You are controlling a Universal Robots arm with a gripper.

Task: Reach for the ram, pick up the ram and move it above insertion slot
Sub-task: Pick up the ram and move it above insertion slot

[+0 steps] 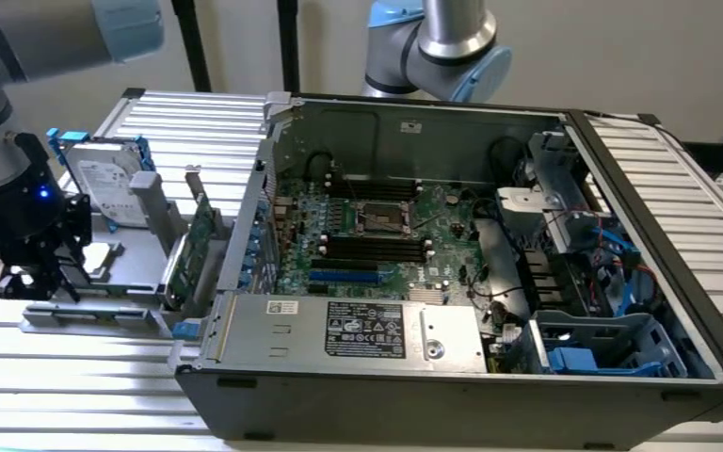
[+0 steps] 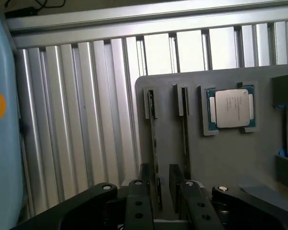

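The claw (image 2: 159, 178) hung released astride the ram (image 2: 155, 139), which stood on edge in its grey holder (image 2: 230, 158) so both faces could be pinched.

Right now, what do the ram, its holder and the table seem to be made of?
Ram: thin dark board seen edge-on, probably fibreglass circuit board; the edge leaves it open. Holder: flat matte gray, no shine, likely plastic. Table: ribbed silver slats with soft streaky reflections, looks like bare aluminium.
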